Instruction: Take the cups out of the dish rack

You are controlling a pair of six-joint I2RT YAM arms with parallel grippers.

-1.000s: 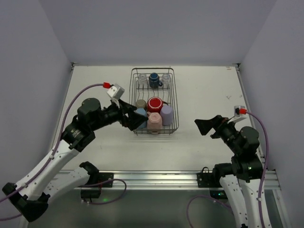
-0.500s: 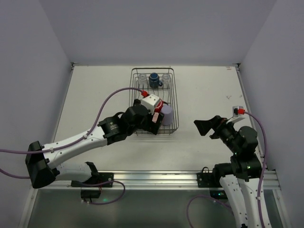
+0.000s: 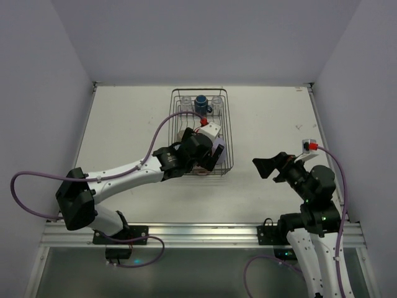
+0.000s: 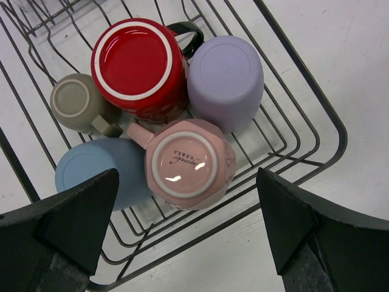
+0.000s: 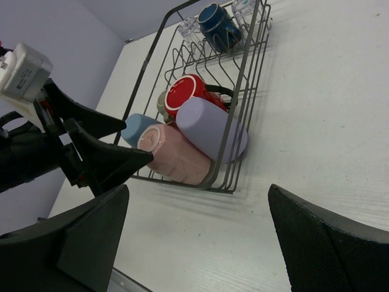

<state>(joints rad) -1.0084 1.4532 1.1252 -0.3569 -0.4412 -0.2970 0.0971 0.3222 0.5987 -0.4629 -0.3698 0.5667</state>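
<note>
White tabletop (image 3: 124, 124) is lying between pale lavender walls, and the dish rack (image 3: 230, 133) is sitting on it toward the far middle, its long axis running near to far. Eight cups are resting inside the rack. Five are crowding the near end: a red mug (image 4: 137, 64) with a black handle, a lavender tumbler (image 4: 225, 79) touching it on the right, a pink mug (image 4: 189, 163) in front of both, a light blue cup (image 4: 91, 167) at the near left, and a small olive-green mug (image 4: 76, 102) at the left. All five are showing their bases to the left wrist camera; in the right wrist view the pink mug and lavender tumbler are standing upside down, bases pointing up. Three more are standing at the far end: a dark blue mug (image 3: 201, 104) between two clear glasses (image 3: 185, 102) (image 3: 217, 101). A small stamp is showing on the pink mug's base, its characters too small to read. The left gripper (image 4: 186, 176) is hovering over the rack's near end, fingers spread wide on either side of the pink mug and clasping nothing. The right gripper (image 5: 197, 188) is hanging above bare table, well to the right of the rack, likewise spread apart and empty.
</note>
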